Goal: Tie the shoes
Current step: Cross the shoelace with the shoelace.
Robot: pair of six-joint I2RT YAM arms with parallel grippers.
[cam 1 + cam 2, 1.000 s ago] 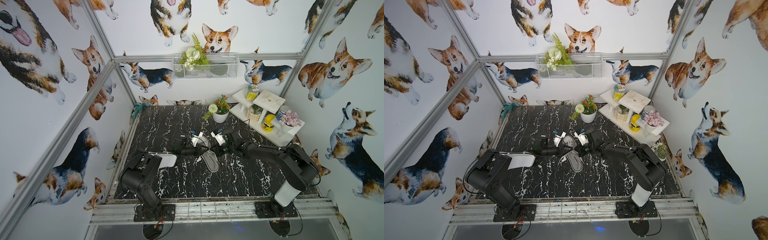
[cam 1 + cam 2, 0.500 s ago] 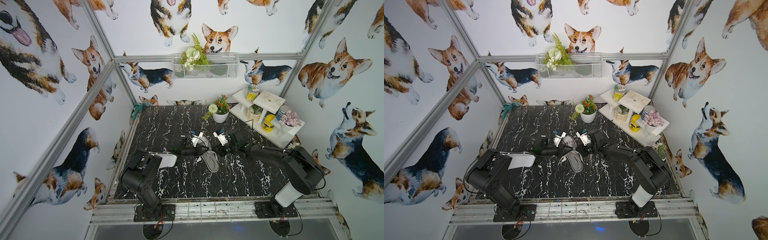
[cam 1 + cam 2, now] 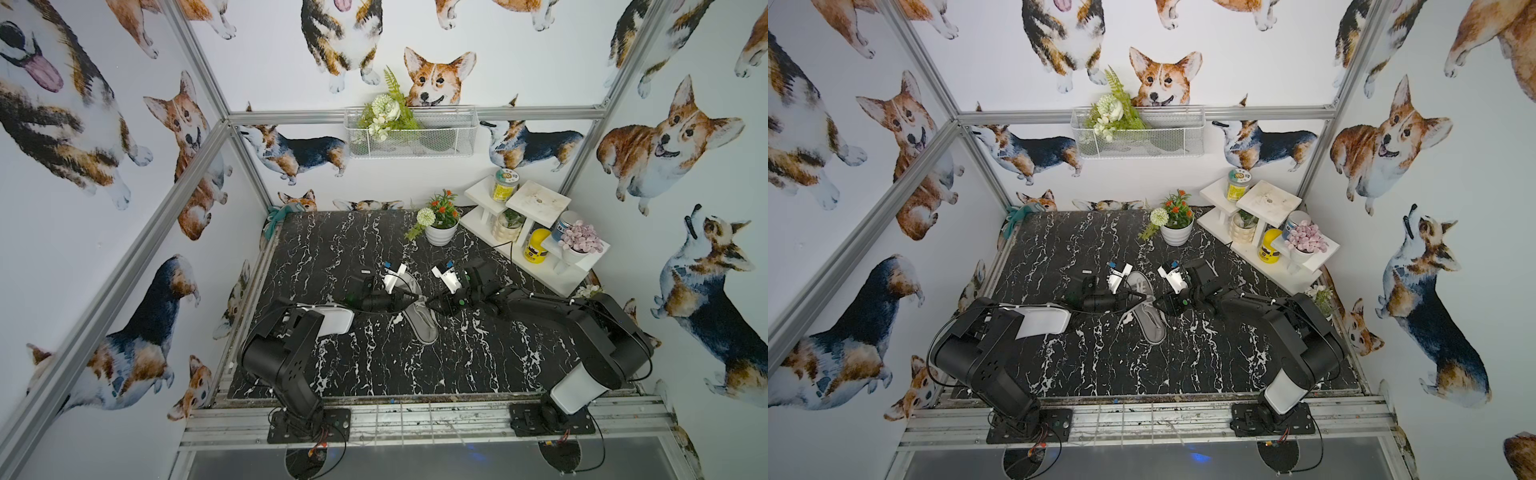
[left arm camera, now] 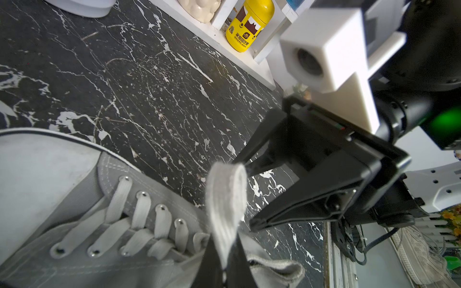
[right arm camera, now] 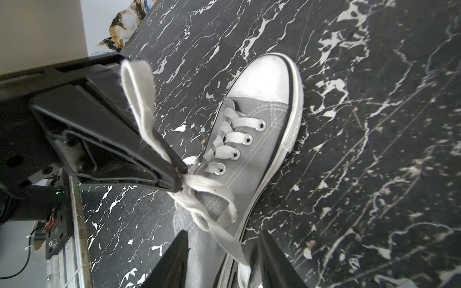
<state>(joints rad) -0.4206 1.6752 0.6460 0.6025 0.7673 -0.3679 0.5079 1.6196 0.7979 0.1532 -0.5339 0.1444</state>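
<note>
Fingertips of left gripper pinched shut on a white lace loop, right gripper fingers spread astride the loose lace strand, grey sneaker just beneath between both grippers on marble table, toe pointing away from the robot.

A black marble-patterned table sits inside walls papered with corgis. Near its far edge stands a white pot of orange flowers, beside a white stepped shelf carrying a yellow jar and pink blooms. A wire basket of greenery hangs on the back wall.
</note>
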